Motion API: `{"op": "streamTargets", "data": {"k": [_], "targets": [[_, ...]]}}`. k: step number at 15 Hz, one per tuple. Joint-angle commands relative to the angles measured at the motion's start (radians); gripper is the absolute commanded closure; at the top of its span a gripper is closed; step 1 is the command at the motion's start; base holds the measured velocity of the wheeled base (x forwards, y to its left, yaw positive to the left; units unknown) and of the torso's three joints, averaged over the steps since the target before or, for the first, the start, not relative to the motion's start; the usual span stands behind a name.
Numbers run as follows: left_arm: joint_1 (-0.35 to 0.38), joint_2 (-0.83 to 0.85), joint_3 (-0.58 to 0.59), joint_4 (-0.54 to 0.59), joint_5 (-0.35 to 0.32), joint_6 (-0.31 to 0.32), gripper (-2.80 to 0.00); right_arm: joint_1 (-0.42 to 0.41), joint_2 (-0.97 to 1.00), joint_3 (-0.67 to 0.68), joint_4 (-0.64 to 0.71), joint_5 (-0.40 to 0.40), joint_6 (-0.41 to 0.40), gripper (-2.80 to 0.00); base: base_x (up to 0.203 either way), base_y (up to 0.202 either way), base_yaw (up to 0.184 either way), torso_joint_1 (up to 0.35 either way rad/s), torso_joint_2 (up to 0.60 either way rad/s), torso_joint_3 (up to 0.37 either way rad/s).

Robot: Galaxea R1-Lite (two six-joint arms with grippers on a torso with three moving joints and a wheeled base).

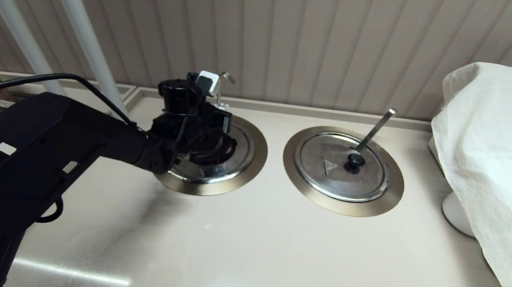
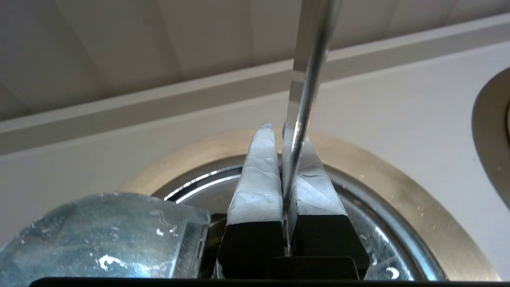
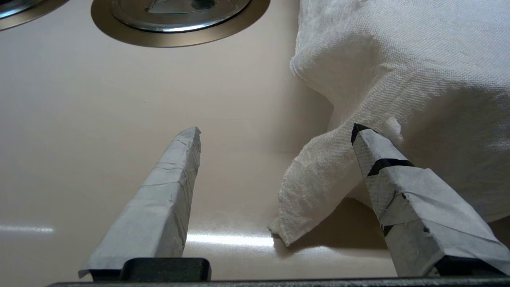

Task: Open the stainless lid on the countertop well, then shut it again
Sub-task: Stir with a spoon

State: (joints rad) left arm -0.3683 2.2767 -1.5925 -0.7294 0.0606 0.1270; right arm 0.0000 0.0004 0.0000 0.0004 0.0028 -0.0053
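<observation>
The countertop well (image 1: 258,155) (image 2: 187,157) is the left bronze-ringed one. The stainless lid (image 1: 234,167) (image 2: 217,195) lies in it, mostly hidden under my left gripper (image 1: 219,135) (image 2: 277,126); its black knob is hidden. The thin hook-ended wire utensil handle (image 1: 225,77) (image 2: 308,59) rises between the left fingers, which are pressed together on it over the lid. My right gripper (image 3: 277,128) is out of the head view; it hovers open over the counter, low by the cloth, gripping nothing.
The twin lid (image 1: 329,170) (image 3: 179,18) with a black knob (image 1: 355,159) and flat bar handle (image 1: 376,126) sits in the right ring. A white cloth (image 1: 496,164) (image 3: 398,59) covers something at the far right. Two white poles (image 1: 78,25) stand at the back left.
</observation>
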Motion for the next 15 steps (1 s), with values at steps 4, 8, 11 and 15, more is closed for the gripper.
{"op": "streamTargets", "data": {"k": [4, 8, 11, 15], "targets": [[0.005, 0.000, -0.067, -0.012, 0.007, -0.049, 0.00, 0.000, 0.000, 0.000, 0.000, 0.000, -0.001, -2.80, 0.000, 0.000, 0.000, 0.000, 0.00, 0.000], [-0.003, -0.010, -0.046, -0.007, 0.005, -0.051, 0.00, 0.000, 0.000, 0.000, 0.000, 0.000, -0.001, -2.80, 0.000, 0.000, 0.000, 0.000, 0.00, 0.000], [0.012, -0.045, -0.005, 0.023, 0.006, 0.004, 0.00, 0.000, 0.000, 0.000, 0.000, 0.000, -0.001, -2.80, 0.000, 0.000, 0.000, 0.000, 0.00, 0.000], [0.065, -0.064, 0.009, 0.031, 0.005, 0.049, 0.00, 0.000, 0.000, 0.000, 0.000, 0.000, -0.001, -2.80, 0.000, 0.000, 0.000, 0.000, 0.00, 0.000]]}}
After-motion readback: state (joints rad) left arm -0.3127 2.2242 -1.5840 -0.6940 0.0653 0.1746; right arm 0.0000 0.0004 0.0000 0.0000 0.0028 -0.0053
